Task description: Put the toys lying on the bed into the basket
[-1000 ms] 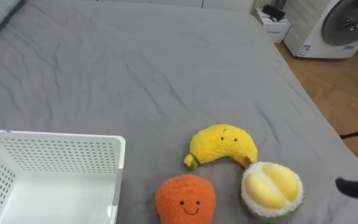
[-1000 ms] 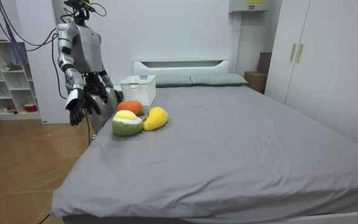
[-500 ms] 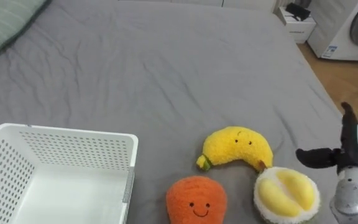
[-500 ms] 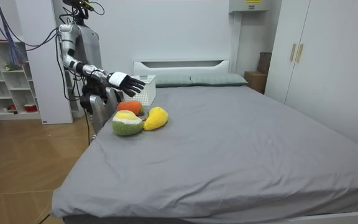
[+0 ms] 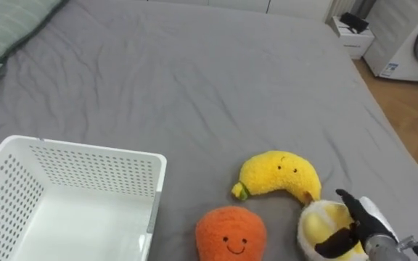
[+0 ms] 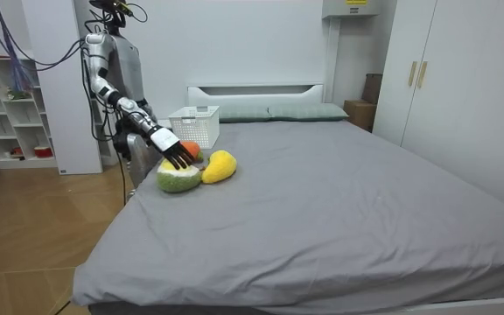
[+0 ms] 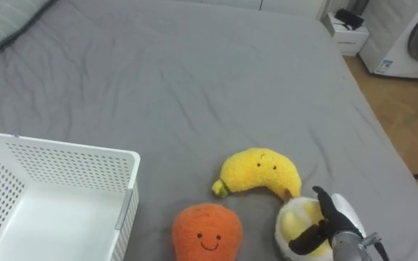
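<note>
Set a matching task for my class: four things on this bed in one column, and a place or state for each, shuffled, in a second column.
Things:
1. banana toy
2. orange toy
3. durian toy
4. white basket

Descriptions:
a. under the robot's right hand
b. farthest left on the bed, with perforated walls
c. round, between the white basket and the durian toy
d. curved, farther up the bed than the other two toys

Pairs: 1-d; 2-c; 3-a; 4-b

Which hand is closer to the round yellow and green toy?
Right. The right hand is on top of the durian toy; the left hand hangs back by the robot's body.
</note>
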### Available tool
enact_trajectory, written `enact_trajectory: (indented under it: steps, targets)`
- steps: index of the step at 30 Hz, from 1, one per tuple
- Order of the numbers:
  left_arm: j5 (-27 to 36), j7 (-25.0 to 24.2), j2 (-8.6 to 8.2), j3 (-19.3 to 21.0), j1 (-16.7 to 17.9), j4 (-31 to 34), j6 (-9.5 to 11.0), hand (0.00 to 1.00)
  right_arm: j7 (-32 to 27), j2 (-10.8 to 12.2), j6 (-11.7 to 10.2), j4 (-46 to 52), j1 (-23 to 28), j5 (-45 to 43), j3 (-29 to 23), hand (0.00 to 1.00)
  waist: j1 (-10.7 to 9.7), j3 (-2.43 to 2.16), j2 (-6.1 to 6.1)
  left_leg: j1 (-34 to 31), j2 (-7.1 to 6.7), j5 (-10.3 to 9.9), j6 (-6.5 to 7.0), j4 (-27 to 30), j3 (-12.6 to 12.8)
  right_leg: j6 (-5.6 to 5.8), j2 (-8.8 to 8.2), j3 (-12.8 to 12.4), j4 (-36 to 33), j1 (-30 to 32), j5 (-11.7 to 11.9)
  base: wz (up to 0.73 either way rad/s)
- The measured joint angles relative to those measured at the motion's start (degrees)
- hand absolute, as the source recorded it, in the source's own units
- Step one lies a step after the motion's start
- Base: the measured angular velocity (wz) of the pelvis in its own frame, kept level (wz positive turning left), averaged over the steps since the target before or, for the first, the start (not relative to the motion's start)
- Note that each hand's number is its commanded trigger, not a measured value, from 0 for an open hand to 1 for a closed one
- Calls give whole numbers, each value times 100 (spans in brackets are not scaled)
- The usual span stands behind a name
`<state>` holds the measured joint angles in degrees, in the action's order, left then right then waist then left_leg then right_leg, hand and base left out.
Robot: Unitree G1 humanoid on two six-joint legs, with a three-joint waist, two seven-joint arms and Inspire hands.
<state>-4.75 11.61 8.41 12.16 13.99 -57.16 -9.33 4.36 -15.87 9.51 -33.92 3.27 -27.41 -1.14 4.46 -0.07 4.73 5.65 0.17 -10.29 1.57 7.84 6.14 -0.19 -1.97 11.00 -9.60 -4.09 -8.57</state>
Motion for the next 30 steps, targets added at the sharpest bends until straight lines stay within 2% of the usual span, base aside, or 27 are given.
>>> enact_trajectory:
  steps: [2,5,7,11,12,13,14,15,23,30]
  targets:
    - [2,-2,0,-4,-73,4,-17,0,92,-19,11,-178,-63,-56,-1,0,11,1,4,-5,-2,1,0,4,-33,-1,-12,30,5,-8,-4,11]
    - [2,10,4,-9,-103,5,-17,0,242,-18,37,-595,-202,-295,59,0,43,-22,90,5,-16,-2,-3,8,-133,4,-11,82,107,-101,-10,14]
    - [4,10,3,-36,-117,5,-16,0,272,-17,59,-727,-217,-370,60,0,68,-12,122,3,-25,-3,-2,23,-178,10,-2,119,120,-152,-15,14]
    - [6,40,8,-61,-87,-1,-23,0,267,-18,66,-896,-236,-485,135,0,94,-11,117,2,-25,-4,-2,45,-218,9,1,169,153,-212,-13,8]
    - [5,48,8,-61,-86,-4,-23,0,254,-19,64,-928,-243,-485,154,13,96,-10,115,2,-24,-4,-2,48,-224,8,-1,172,160,-217,-13,5]
    - [5,63,9,-61,-86,-15,-23,0,206,-16,56,-1046,-282,-486,165,46,94,-10,115,2,-21,-6,-5,56,-227,6,-6,174,171,-233,-11,5]
    - [4,63,8,-60,-86,-18,-23,0,165,-13,57,-1092,-295,-492,165,69,94,-10,115,-1,-21,-8,-7,66,-235,6,-7,180,178,-244,-12,5]
    - [4,63,9,-60,-86,-19,-23,0,141,-12,57,-1109,-300,-492,164,100,95,-9,114,-3,-21,-10,-8,70,-239,7,-7,185,181,-245,-12,4]
    - [5,75,7,-63,-85,30,-1,0,-499,19,21,-1254,-310,-868,159,100,90,-13,84,-9,-25,-17,-7,79,-257,8,12,187,185,-248,-12,0]
    - [-2,287,6,-59,-82,-17,103,0,-995,100,-32,-1253,-182,-1325,160,100,91,-13,-31,0,-25,-17,-7,81,-256,8,8,187,182,-258,-12,0]
